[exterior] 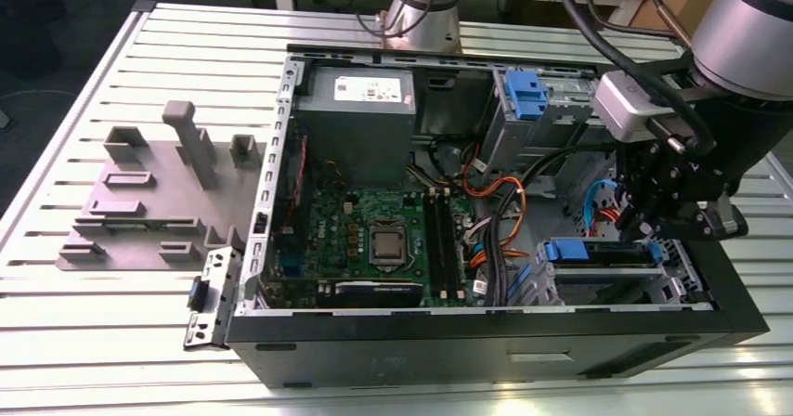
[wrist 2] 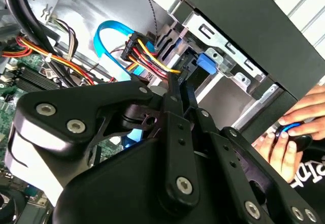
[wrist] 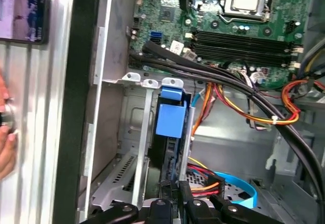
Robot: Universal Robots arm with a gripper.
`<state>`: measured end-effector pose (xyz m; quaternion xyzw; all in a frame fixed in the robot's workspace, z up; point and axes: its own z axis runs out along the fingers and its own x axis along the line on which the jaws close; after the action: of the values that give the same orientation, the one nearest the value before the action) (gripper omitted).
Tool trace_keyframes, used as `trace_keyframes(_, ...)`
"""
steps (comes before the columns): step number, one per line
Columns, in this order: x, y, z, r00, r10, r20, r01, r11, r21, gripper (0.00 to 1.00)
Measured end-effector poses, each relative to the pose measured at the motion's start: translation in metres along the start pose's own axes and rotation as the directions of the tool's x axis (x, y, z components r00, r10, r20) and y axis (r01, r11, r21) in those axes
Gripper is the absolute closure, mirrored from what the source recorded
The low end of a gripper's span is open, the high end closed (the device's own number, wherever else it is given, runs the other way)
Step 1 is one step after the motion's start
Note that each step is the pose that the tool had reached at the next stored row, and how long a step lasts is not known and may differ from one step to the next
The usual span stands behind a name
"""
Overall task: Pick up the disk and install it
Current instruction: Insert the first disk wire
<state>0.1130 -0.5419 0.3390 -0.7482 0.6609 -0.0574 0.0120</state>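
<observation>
Hovering gripper above the disk (seated in its bay).

light: bright, even (overhead) | shadows: soft | glare: table slats | blur: slight

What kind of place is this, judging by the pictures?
Probably a robotics lab or test bench: an open computer case lies on a slotted metal table, a grey fixture plate beside it, and the gripper reaches into the case.
</observation>
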Motion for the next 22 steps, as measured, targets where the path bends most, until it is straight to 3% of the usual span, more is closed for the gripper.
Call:
trace_keyframes(5,0.0049,0.0008,0.0014,1.0000,0.000,0.0049,0.000,1.0000,0.0005,0.82)
trace_keyframes(11,0.0060,0.0023,0.0028,1.0000,0.003,0.0093,-0.003,1.0000,0.0009,0.82)
trace_keyframes(22,0.0060,0.0029,0.0046,0.9997,0.024,0.0077,-0.024,0.9997,-0.0004,0.82)
